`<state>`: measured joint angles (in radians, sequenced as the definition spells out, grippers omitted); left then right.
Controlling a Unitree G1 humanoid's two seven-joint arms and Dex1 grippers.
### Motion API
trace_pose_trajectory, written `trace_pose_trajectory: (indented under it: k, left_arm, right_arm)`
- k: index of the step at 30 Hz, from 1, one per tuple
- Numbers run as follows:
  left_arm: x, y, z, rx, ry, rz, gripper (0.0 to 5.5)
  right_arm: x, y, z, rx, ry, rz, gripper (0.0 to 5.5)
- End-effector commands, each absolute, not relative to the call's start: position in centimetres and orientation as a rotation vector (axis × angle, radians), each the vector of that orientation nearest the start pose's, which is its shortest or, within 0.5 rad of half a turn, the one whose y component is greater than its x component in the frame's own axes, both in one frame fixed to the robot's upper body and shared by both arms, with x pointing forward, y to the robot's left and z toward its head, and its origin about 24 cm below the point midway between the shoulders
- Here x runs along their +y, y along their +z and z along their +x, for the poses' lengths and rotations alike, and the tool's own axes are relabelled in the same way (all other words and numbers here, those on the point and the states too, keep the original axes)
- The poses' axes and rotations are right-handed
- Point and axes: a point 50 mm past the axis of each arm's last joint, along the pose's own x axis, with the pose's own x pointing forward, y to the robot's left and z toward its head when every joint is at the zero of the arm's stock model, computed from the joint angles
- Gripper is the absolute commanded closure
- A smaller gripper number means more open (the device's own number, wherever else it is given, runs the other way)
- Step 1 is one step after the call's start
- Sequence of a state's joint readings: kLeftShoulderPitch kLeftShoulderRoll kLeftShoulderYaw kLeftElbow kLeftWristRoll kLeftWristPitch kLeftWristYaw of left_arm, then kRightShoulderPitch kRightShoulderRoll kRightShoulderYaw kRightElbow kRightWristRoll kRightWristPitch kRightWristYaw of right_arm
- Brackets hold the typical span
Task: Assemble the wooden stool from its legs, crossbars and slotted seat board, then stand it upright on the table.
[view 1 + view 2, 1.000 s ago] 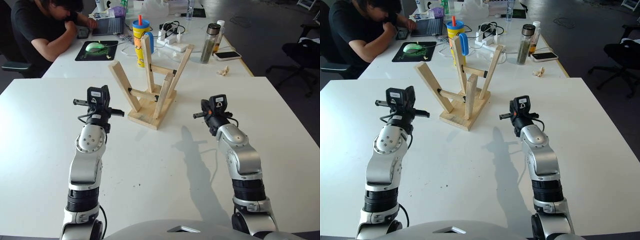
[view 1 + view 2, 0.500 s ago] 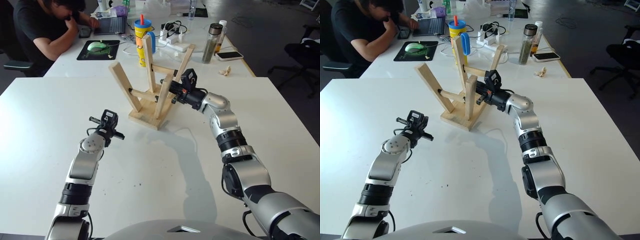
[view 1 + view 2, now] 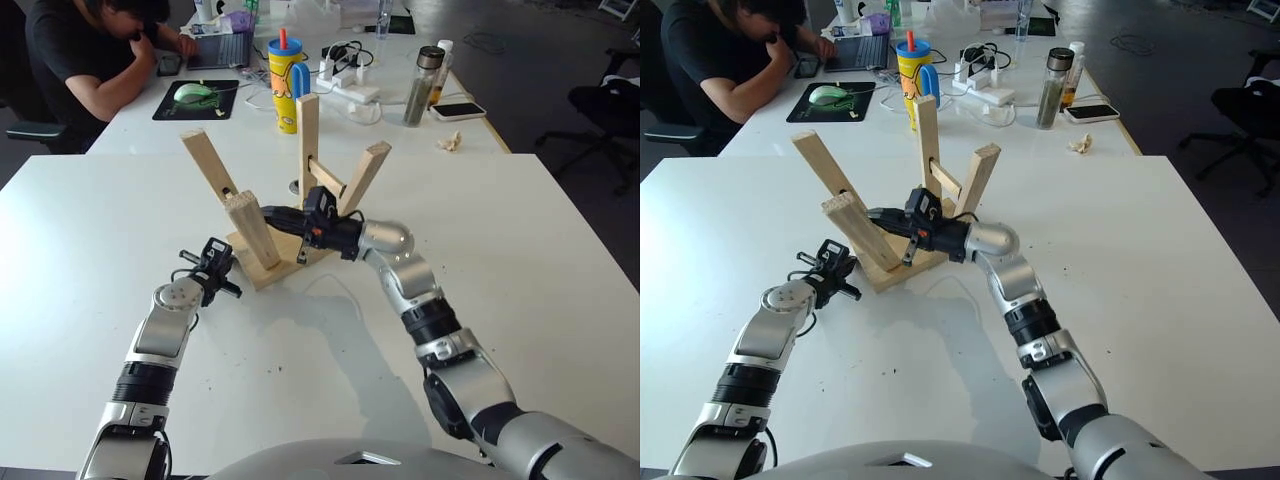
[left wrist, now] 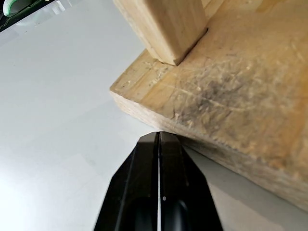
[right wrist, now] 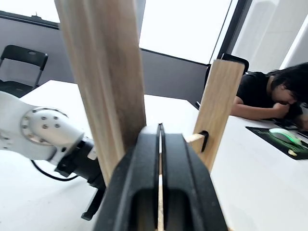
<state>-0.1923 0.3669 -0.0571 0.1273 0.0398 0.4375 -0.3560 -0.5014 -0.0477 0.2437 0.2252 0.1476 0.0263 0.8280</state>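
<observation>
my left claw [image 4: 159,136] is squeezed shut with nothing in it, its two black fingers [image 4: 142,187] meeting in a thin line; the tip touches the lower edge of the seat board [image 4: 231,96], close to the corner where one leg [image 4: 163,24] goes into the wood; in the head view that claw sits left of centre, low against the board's near corner; my right claw [image 5: 160,129] is pressed narrow too, just a slit between the fingers and nothing held there that i can make out; it reaches in among the legs, with a pale leg close across the upper left of its wrist view and a crossbar [image 5: 192,138] running off to another leg right of centre; in the head view it lies in the middle of the frame, pointing left through the inside of the stool [image 3: 308,140]; the stool is upside down, seat board on the white table [image 3: 520,260], four legs splayed upward; whether the board lies flat i cannot tell; beyond it, along the top of the frame, a yellow cup [image 3: 283,85], a green mouse [image 3: 190,93], a dark bottle [image 3: 422,85] and a phone [image 3: 455,110] sit on the farther table
</observation>
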Motion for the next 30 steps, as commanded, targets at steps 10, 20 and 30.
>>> trace_pose_trajectory:
  k: [10, 20, 30]
  left_arm:
    - [19.8, 2.8, 27.2, 0.440, -0.329, 0.303, 5.50]
    - [21.0, 3.6, 27.3, 0.524, -0.406, 0.440, 5.50]
    - [20.4, 3.4, 24.9, 0.669, -0.612, 0.516, 5.50]
  right_arm:
    - [-17.7, 4.2, 31.0, 0.276, 0.472, -0.212, 5.47]
    - [-17.3, 2.9, 35.8, 0.348, 0.486, -0.386, 5.47]
    - [-15.2, 1.6, 34.5, 0.307, 0.762, -0.393, 5.47]
